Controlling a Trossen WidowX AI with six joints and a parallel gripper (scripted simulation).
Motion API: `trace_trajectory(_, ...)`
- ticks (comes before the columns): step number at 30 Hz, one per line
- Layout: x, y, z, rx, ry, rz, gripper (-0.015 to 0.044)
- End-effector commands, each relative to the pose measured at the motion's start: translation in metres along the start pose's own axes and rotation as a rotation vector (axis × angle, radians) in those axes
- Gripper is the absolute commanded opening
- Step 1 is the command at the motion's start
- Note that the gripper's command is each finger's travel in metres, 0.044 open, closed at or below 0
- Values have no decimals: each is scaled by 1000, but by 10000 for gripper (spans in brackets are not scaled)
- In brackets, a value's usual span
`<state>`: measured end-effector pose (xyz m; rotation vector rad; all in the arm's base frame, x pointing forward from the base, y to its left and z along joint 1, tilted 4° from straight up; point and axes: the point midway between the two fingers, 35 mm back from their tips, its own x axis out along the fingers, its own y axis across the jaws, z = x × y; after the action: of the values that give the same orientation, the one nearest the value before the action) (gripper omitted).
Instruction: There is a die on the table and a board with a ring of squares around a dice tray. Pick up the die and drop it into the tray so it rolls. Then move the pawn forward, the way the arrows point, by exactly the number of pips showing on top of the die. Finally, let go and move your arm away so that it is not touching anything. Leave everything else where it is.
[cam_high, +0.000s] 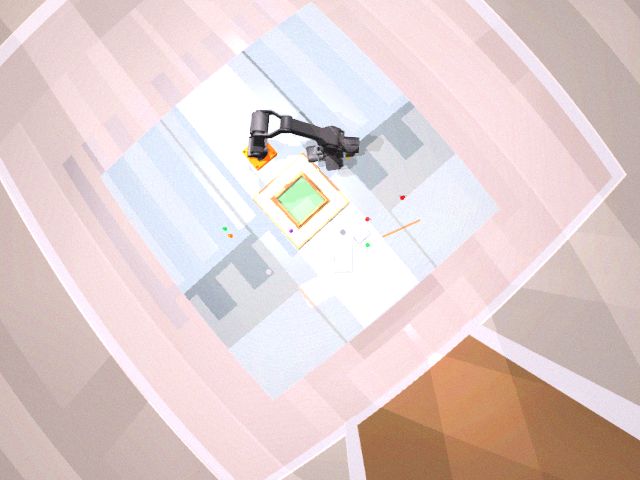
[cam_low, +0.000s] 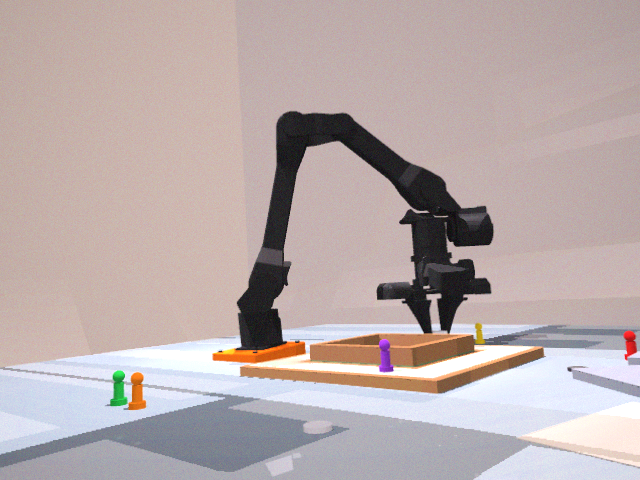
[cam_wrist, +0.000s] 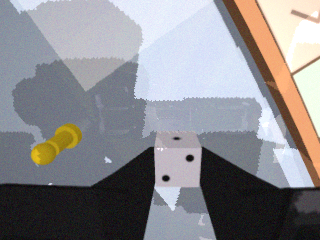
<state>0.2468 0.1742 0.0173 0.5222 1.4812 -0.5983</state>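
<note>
One die (cam_wrist: 177, 166), beside the board (cam_high: 264, 202) (cam_low: 496, 365) (cam_wrist: 280, 82), gripped by two opposite faces in our hand (cam_high: 330, 161) (cam_low: 437, 331) (cam_wrist: 176, 153): presumably light, stiff, slick-sided, hard to crush, best held as here, midway up its flat sides, lest it twist out.

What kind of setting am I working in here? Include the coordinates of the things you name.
Probably a board-game play area set up on a tabletop: a board (cam_high: 262, 198) (cam_low: 338, 377) with a walled dice tray (cam_high: 315, 180) (cam_low: 361, 354) at its centre, a purple pawn (cam_high: 291, 230) (cam_low: 385, 356) standing on it, and a die (cam_wrist: 177, 166) in the claw (cam_low: 438, 331) (cam_wrist: 176, 153).
</note>
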Motion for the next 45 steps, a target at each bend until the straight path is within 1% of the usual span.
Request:
trace_trajectory(1, -3, 1, 0, -5, 5, 2, 12)
trace_trajectory(2, -7, 2, 0, -5, 5, 2, 0)
trace_trajectory(13, -65, 9, 5, -5, 5, 3, 0)
trace_trajectory(24, -121, 4, 6, -5, 5, 3, 0)
trace_trajectory(28, -122, 2, 10, -14, 5, 3, 0)
trace_trajectory(45, -107, -44, 86, -225, -1, 5, 0)
